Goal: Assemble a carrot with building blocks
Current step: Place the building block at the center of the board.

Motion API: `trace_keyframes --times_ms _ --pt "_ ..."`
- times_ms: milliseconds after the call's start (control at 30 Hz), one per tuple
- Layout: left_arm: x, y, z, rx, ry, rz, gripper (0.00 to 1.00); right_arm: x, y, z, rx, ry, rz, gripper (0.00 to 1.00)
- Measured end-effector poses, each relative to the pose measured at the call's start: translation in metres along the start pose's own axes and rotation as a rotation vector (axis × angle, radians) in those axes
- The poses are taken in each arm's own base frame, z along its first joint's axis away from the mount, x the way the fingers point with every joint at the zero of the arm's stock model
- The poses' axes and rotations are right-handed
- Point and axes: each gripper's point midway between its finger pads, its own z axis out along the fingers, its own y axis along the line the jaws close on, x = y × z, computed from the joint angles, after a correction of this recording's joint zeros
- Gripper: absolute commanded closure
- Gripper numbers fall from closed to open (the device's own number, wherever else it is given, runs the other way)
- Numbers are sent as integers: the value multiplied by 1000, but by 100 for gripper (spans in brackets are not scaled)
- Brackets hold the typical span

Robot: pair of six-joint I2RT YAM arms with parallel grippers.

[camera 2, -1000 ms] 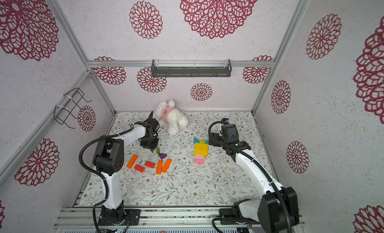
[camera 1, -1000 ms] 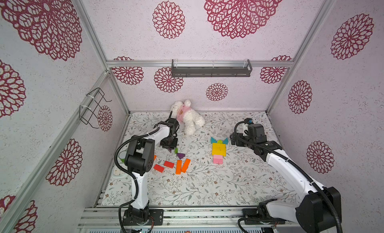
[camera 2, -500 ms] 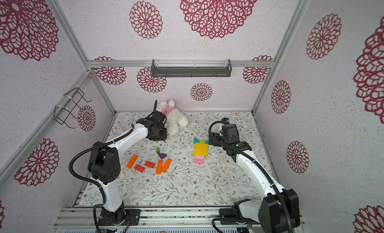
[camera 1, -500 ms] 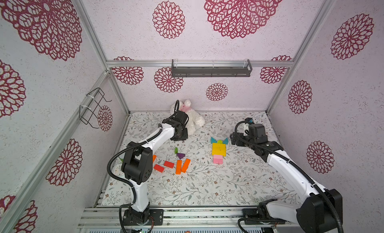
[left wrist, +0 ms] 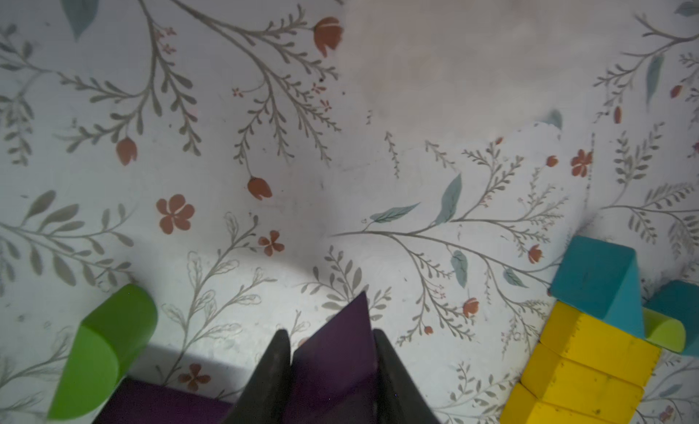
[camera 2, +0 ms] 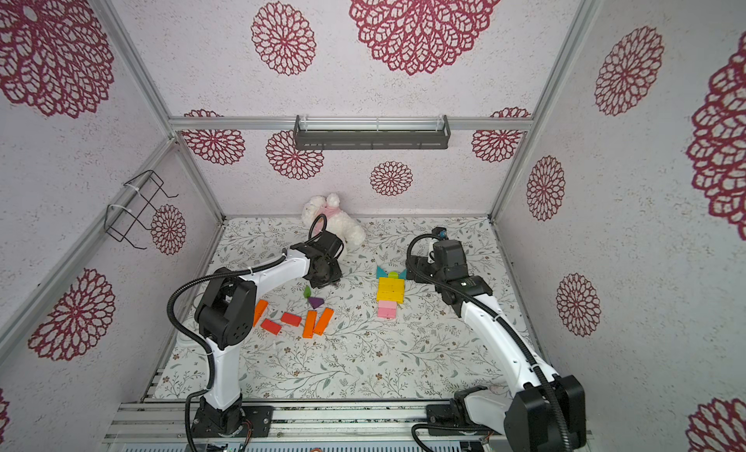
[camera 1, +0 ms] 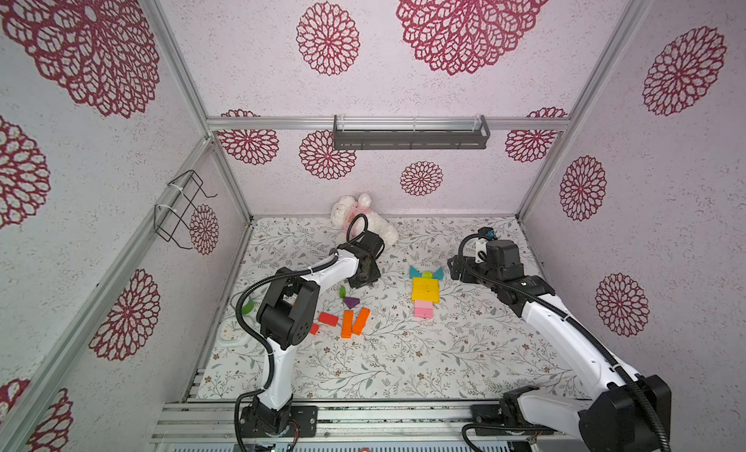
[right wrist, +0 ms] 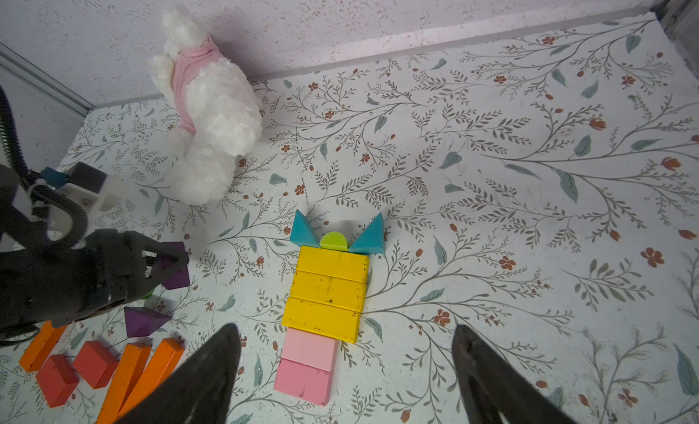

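While bear lies nr, L end effector clamps triangle.

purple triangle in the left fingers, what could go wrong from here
The purple triangle is a wedge held between the left fingers, so it may slip or twist on the way. The yellow bars and pink bars lie loose in a row, so setting it down against them could push them crooked.
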Motion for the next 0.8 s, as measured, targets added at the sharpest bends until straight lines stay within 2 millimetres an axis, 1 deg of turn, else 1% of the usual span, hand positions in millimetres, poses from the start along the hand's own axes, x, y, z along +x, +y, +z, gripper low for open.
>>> trace_keyframes --times_ms 167,300,433,467,700,800 --pt "2 9 5 -53 8 -57 67 -1 0 -2 -2 -7 0 11" --pt "7 13 13 -91 28 -103 65 2 -1 -3 -1 -5 0 11" --pt "15 21 17 -132 56 -137 58 3 -1 -5 -3 -10 0 11" --pt "17 22 17 -141 61 -141 58 3 -1 -6 -3 -11 0 11" --pt "13 17 20 -169 77 -165 54 3 -1 -8 -4 -15 0 11" --pt "11 16 16 -172 77 -158 50 2 -1 -9 -6 -19 0 11"
